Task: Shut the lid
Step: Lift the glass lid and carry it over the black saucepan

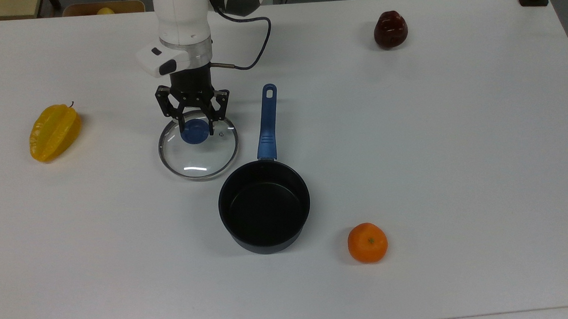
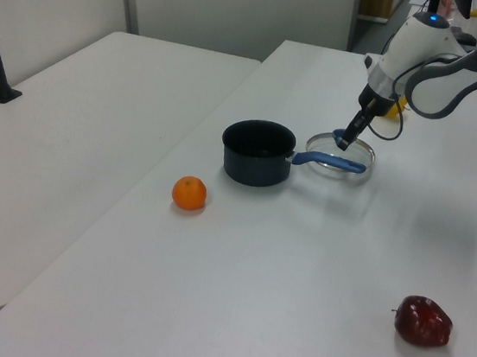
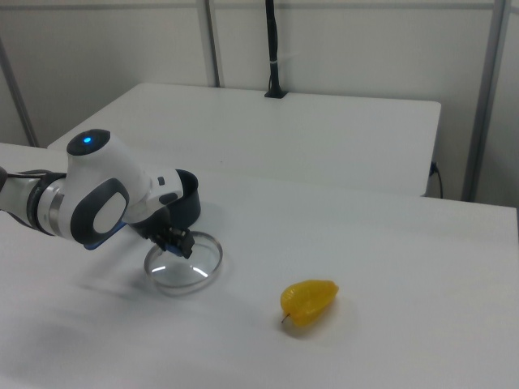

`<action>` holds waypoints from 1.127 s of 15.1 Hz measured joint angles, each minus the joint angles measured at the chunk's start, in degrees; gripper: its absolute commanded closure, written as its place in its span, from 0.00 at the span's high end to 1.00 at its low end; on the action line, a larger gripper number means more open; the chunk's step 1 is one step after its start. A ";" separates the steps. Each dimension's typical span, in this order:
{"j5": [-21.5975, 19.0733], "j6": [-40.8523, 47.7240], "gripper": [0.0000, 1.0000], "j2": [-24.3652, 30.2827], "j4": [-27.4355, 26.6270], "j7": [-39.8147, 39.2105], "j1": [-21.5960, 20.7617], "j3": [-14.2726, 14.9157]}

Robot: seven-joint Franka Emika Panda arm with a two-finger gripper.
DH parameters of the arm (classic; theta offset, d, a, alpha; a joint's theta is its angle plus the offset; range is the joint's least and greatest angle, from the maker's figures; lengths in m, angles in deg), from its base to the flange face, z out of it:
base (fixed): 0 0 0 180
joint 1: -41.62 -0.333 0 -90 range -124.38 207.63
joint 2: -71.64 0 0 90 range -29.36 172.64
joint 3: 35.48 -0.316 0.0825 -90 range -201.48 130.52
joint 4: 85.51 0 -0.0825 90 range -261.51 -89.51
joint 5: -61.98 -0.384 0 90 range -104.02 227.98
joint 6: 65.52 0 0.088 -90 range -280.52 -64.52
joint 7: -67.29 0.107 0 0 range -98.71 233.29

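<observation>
The round glass lid with a metal rim and blue centre knob hangs just above the white table, to the top view's left of the saucepan handle. My gripper points down at a slant over it, shut on the knob. The black saucepan stands open and empty nearer the front edge, its blue handle pointing away. In the left view the lid sits behind the handle under the gripper. In the right view the lid is below the gripper, and the saucepan is partly hidden by the arm.
A yellow starfruit lies at the top view's far left, an orange at the front right of the saucepan, and a dark red apple at the back right. A second table adjoins in the left view.
</observation>
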 measured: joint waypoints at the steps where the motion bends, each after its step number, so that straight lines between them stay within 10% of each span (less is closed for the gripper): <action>1: 0.00 0.22 0.46 0.02 0.84 0.93 0.01 0.02; 10: -0.01 35.30 0.46 -0.36 27.68 3.29 -0.10 -0.04; 17: 0.02 37.66 0.47 -8.17 39.35 2.44 -6.61 -0.46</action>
